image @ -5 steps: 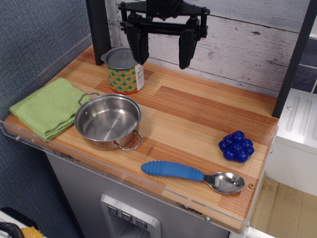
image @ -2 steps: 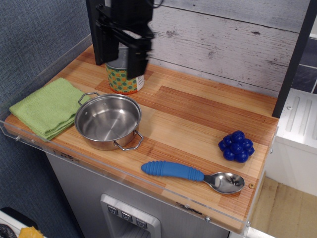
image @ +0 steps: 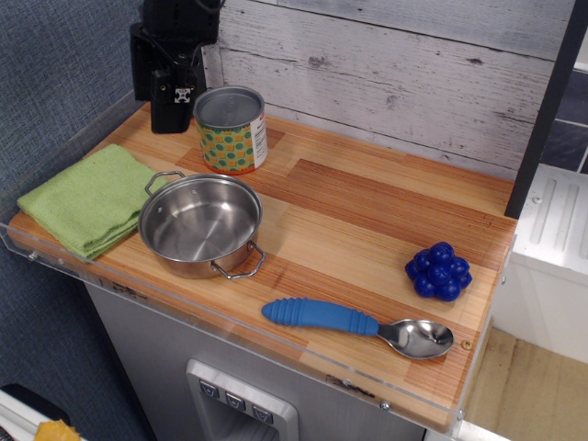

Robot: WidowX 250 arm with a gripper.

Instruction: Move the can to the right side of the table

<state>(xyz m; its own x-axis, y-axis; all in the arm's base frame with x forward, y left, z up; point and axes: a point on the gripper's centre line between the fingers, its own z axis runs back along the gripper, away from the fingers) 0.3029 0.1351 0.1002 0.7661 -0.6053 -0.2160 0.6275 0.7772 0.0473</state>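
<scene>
The can (image: 231, 130) stands upright at the back left of the table (image: 367, 220). It has a grey metal top and a yellow-orange label with green dots. My gripper (image: 157, 112) is black and hangs just left of the can, near the table's back left corner, low over the wood. It is turned nearly side-on, so its two fingers (image: 172, 110) overlap in view. They look apart, with nothing between them. It does not touch the can.
A steel pot (image: 201, 223) with two handles sits in front of the can. A green cloth (image: 92, 197) lies at the left edge. A blue-handled spoon (image: 354, 323) lies near the front edge, and a blue knobbly ball (image: 439, 271) at the right. A plank wall stands behind.
The gripper came down from above the table's back, passed over the can, swung left and turned. It now hangs beside the can's left side. The can has not moved.
</scene>
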